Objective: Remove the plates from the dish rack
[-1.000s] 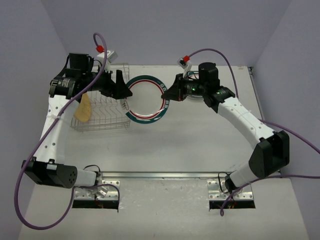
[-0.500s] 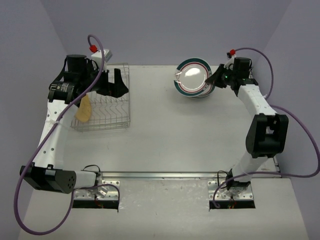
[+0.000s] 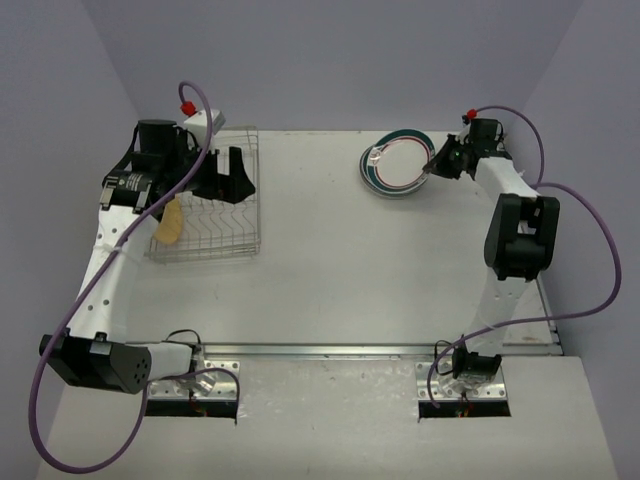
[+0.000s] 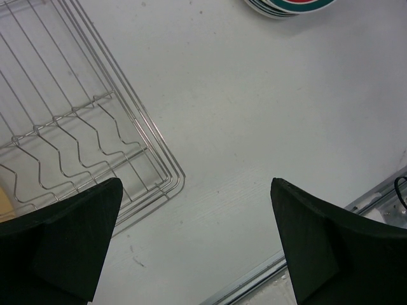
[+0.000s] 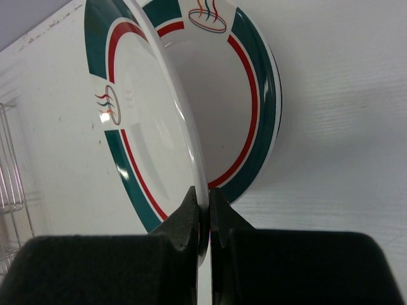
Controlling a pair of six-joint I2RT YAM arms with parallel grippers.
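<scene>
At the near edge, a metal rail (image 3: pixel 330 350) carries both arm bases on the white table (image 3: pixel 350 280). Left side, mid-depth: the rack (image 3: pixel 212 228) sits flat on the table, its wire slots bare except for one tan plate (image 3: pixel 168 222) standing on edge at its left side. The left gripper (image 3: pixel 228 176) hangs above the rack's far right part with jaws spread wide and nothing between them. In the left wrist view its two black fingers (image 4: pixel 63 248) frame the rack (image 4: pixel 76 127) and bare table, touching neither. Far right: the right arm is stretched out toward the table's back corner, where the other plates lie in a stack (image 3: pixel 384 186), well apart from the rack. These plates are white with teal rims and a red inner ring; the count cannot be told beyond at least two. The right gripper (image 3: pixel 431 167) is pressed together on the right-hand rim of the held plate (image 3: pixel 398 160), of the same pattern, which is tilted over the stack. The right wrist view confirms the pinch: both fingertips (image 5: pixel 191 219) clamp the thin edge of the held plate (image 5: pixel 146 127), with the top plate of the stack (image 5: pixel 251 95) lying flat just behind it. Whether the held plate's far edge touches the stack cannot be told. The rack's wires (image 5: pixel 9 190) show at the left margin of that view.
</scene>
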